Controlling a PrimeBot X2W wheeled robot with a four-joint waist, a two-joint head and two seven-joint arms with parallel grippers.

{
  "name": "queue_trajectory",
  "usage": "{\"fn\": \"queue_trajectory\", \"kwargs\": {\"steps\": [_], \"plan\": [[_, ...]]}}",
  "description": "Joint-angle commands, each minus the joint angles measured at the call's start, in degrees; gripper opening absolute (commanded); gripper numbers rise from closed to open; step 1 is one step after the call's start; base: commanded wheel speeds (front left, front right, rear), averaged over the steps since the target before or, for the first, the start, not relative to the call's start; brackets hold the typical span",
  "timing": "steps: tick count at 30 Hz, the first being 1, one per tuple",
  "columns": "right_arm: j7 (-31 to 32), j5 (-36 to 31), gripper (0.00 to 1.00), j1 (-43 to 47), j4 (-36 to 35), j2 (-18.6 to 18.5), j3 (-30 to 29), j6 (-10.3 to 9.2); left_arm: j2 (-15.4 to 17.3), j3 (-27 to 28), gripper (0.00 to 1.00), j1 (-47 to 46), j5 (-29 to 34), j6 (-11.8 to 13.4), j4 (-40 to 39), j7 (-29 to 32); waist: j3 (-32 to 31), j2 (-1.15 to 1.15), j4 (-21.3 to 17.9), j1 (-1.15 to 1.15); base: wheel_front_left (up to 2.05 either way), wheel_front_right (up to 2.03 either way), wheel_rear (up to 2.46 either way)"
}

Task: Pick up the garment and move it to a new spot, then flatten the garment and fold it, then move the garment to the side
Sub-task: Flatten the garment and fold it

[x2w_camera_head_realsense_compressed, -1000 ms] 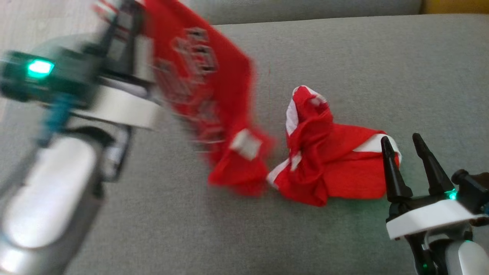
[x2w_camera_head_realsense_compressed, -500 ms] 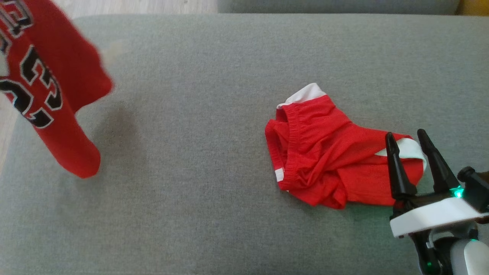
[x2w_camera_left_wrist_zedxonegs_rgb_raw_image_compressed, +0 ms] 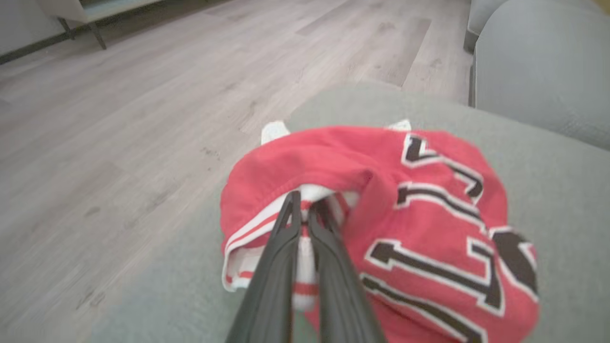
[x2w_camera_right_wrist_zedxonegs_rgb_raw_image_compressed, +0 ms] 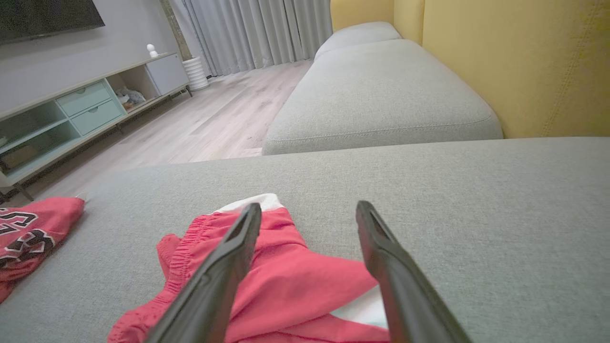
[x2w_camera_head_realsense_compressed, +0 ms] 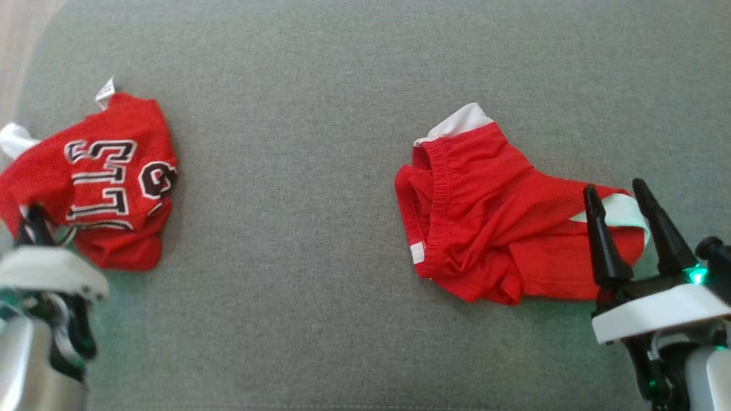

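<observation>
The garment (x2w_camera_head_realsense_compressed: 114,177) is a red jersey with black-and-white lettering, lying crumpled at the left end of the grey sofa cushion (x2w_camera_head_realsense_compressed: 320,319). My left gripper (x2w_camera_head_realsense_compressed: 34,220) sits at its near-left edge. In the left wrist view the left gripper (x2w_camera_left_wrist_zedxonegs_rgb_raw_image_compressed: 305,209) is shut, its fingers pinching the striped white hem of the garment (x2w_camera_left_wrist_zedxonegs_rgb_raw_image_compressed: 429,209). My right gripper (x2w_camera_head_realsense_compressed: 614,188) stands open over the right end of a pair of red shorts (x2w_camera_head_realsense_compressed: 485,217) and holds nothing. In the right wrist view the right gripper (x2w_camera_right_wrist_zedxonegs_rgb_raw_image_compressed: 309,208) is spread above the shorts (x2w_camera_right_wrist_zedxonegs_rgb_raw_image_compressed: 286,276), with the garment (x2w_camera_right_wrist_zedxonegs_rgb_raw_image_compressed: 28,228) far left.
The cushion's left edge drops to a wooden floor (x2w_camera_left_wrist_zedxonegs_rgb_raw_image_compressed: 119,119) right beside the garment. Another grey cushion (x2w_camera_right_wrist_zedxonegs_rgb_raw_image_compressed: 381,95) lies beyond, along a yellow sofa back (x2w_camera_right_wrist_zedxonegs_rgb_raw_image_compressed: 524,62). A low cabinet (x2w_camera_right_wrist_zedxonegs_rgb_raw_image_compressed: 71,114) stands across the room.
The jersey hung in the air from my left gripper; now it lies bunched on the cushion's left end. The head view has tilted down. The right gripper has barely moved.
</observation>
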Motion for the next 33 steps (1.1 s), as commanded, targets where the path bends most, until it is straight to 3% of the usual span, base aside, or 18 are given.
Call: {"fn": "queue_trajectory", "kwargs": {"steps": [1, 3, 4, 5, 6, 11, 20, 27, 33], "plan": [[0.0, 0.2, 1.00, -2.0, -2.2, -1.0, 1.0, -0.04, 1.4, 2.1, 0.00, -1.9, -0.3, -1.1, 0.5, -2.1, 0.2, 0.00, -0.2, 0.00, 0.00, 0.00, 0.00], [0.0, 0.2, 1.00, -2.1, -2.1, -1.1, 0.9, -0.04, -0.2, 1.6, 0.00, -1.5, -0.6, -2.6, 3.6, -4.8, 0.1, 0.00, -0.3, 0.00, 0.00, 0.00, 0.00], [0.0, 0.1, 1.00, -2.1, -2.2, -1.2, 0.8, -0.04, -0.9, 1.3, 0.22, -1.3, -0.4, -3.1, 4.8, -6.2, 0.0, 0.00, -0.3, 0.00, 0.00, 0.00, 0.00], [0.0, 0.0, 1.00, -2.1, -2.1, -1.1, 0.8, -0.04, -1.6, 1.0, 0.88, -1.1, -0.4, -3.8, 5.7, -7.8, -0.2, 0.00, -0.4, 0.00, 0.00, 0.00, 0.00], [-0.1, -0.2, 1.00, -2.1, -2.1, -1.1, 0.8, -0.04, -2.3, 0.8, 1.00, -0.8, -0.3, -4.2, 6.4, -9.5, -0.6, 0.00, -0.4, 0.00, 0.00, 0.00, 0.00], [-0.5, -0.7, 1.00, -1.6, -1.2, -0.7, 1.3, -0.04, -5.4, -1.2, 1.00, 3.2, 1.1, -5.5, 7.5, -15.9, -3.6, 0.00, -1.1, 0.00, 0.00, 0.00, 0.00], [-0.2, -1.6, 1.00, 0.4, -0.8, 0.5, 1.5, -0.04, -8.9, -5.7, 1.00, 12.1, 6.8, -1.4, -1.7, -18.9, -8.4, 0.00, -2.2, 0.00, 0.00, 0.00, 0.00], [0.5, -2.5, 1.00, 1.3, -1.2, 0.9, 1.3, -0.04, -7.8, -11.7, 1.00, 13.1, 14.1, 1.5, -14.2, -17.0, -10.2, 0.00, -2.9, 0.00, 0.00, 0.00, 0.00], [0.8, -3.2, 1.00, 1.7, -1.5, 0.9, 1.3, -0.04, -5.6, -15.8, 1.00, 10.7, 19.2, 2.5, -19.9, -11.4, -10.5, 0.00, -3.4, 0.00, 0.00, 0.00, 0.00]]}}
